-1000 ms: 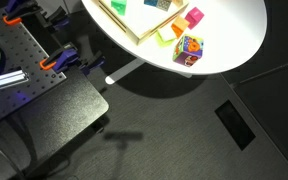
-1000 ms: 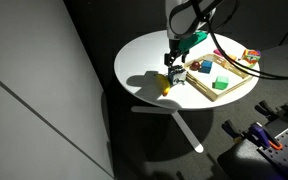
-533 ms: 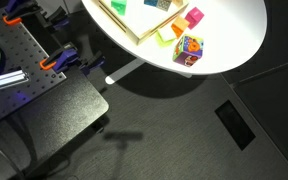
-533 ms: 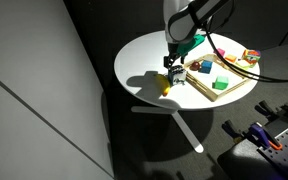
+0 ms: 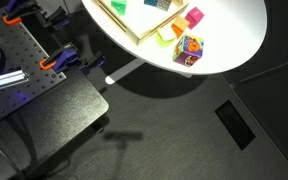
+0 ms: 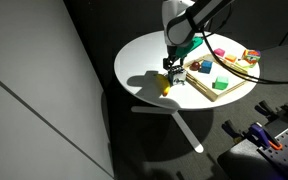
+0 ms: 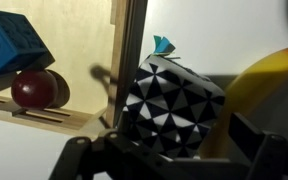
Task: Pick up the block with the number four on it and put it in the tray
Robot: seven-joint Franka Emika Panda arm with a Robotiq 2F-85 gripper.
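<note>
In the wrist view a block with a black-and-white triangle pattern (image 7: 174,100) sits on the white table, just outside the rim of the pale wooden tray (image 7: 79,55). I see no number four on any face. My gripper (image 7: 169,142) is low over this block with a finger on each side. A gap shows at the right finger, so it looks open. In an exterior view the gripper (image 6: 172,63) hangs at the tray's (image 6: 234,90) left corner. A blue block (image 7: 9,45) and a red ball (image 7: 39,88) lie in the tray.
A yellow object (image 7: 262,75) lies right of the patterned block and also shows in an exterior view (image 6: 166,85). A pink block (image 5: 194,17) and a multicoloured block (image 5: 189,48) stand on the round table (image 5: 234,40) beside the tray (image 5: 134,25). The table edge is near.
The upper arm has shifted slightly in an exterior view. The gripper stays low at the same spot by the tray's corner. The blocks have not moved.
</note>
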